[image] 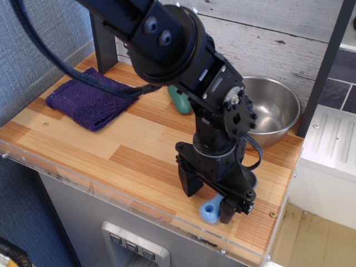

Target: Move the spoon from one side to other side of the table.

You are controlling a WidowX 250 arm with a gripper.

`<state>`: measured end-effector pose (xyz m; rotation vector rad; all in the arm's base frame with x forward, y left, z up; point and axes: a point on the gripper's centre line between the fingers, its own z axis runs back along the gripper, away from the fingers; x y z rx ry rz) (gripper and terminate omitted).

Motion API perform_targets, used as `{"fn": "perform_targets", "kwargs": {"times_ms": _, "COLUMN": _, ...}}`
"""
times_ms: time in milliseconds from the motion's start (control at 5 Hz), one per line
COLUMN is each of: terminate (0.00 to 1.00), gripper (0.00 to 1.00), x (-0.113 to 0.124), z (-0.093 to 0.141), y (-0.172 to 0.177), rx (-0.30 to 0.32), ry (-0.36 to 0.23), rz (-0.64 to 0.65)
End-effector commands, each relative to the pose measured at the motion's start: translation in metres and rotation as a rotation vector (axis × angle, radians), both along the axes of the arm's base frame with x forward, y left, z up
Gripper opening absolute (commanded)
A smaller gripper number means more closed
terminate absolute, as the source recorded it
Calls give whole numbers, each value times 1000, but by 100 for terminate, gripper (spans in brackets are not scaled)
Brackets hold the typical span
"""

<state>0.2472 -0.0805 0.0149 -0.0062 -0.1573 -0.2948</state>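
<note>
The spoon lies on the table [83, 146] near its front right corner. Its light-blue handle [209, 212] with a hole points toward the front edge, and a bit of the grey bowl [251, 179] shows behind the wrist. My gripper [207, 196] stands upright right over it with its jaws spread apart. One finger [186, 182] is left of the handle, the other [228, 210] right beside it. The fingers do not clamp the spoon. The arm hides the spoon's middle.
A steel mixing bowl [268, 111] sits at the back right. A dark green oblong object [179, 99] lies behind the arm. A folded purple cloth [92, 100] lies at the back left. The clear acrylic front edge [133, 210] runs just below the spoon.
</note>
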Motion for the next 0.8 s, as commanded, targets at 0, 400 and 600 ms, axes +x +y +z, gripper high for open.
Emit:
{"fn": "perform_targets", "kwargs": {"times_ms": 0, "terminate": 0, "gripper": 100, "x": 11, "z": 38, "y": 11, "rx": -17, "ry": -51, "rz": -28}}
{"fn": "perform_targets", "kwargs": {"times_ms": 400, "terminate": 0, "gripper": 100, "x": 2, "z": 88, "y": 15, "rx": -142, "ry": -127, "rz": -86}}
{"fn": "perform_targets", "kwargs": {"times_ms": 600, "terminate": 0, "gripper": 100, "x": -1, "z": 110, "y": 26, "rx": -152, "ry": -136, "rz": -56}}
